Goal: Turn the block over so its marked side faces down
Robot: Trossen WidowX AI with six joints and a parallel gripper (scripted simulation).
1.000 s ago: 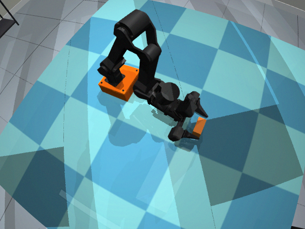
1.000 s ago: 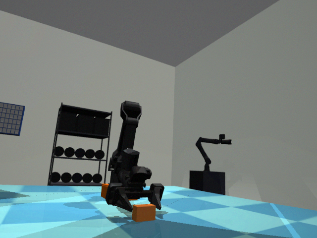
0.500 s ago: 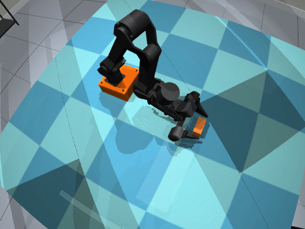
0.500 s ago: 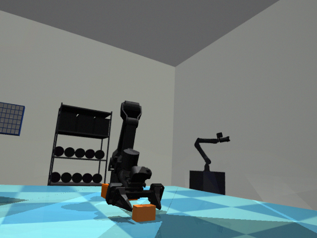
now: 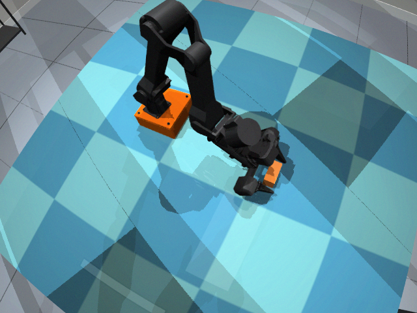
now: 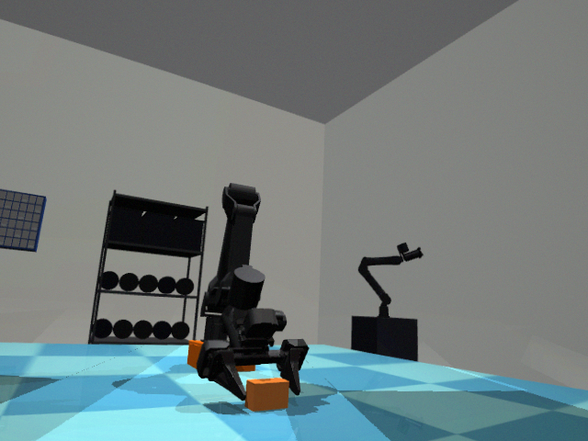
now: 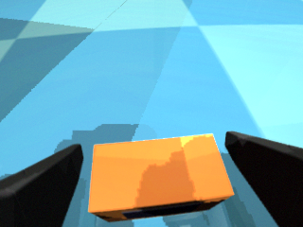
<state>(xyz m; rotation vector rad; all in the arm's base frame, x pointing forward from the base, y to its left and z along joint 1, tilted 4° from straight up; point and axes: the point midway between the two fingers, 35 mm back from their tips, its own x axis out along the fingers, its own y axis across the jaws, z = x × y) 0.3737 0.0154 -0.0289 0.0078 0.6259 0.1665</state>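
The orange block (image 5: 274,169) (image 6: 267,395) (image 7: 118,175) rests on the blue checkered table (image 5: 279,255) (image 6: 142,417) (image 7: 128,85). Its dark marked side (image 7: 168,210) is upright and faces back toward the arm, seen steeply at the block's lower edge in the wrist view; the top and the side facing the exterior camera are plain orange. My gripper (image 5: 279,177) (image 6: 271,396) (image 7: 155,145) is open, low over the table, with one finger beyond each short end of the block. Nothing is held. The block's underside is hidden.
The arm's orange base (image 5: 180,104) (image 6: 194,354) stands on the table behind the gripper. A black shelf rack (image 6: 154,249) and another arm on a dark pedestal (image 6: 383,336) stand in the background, beyond the table.
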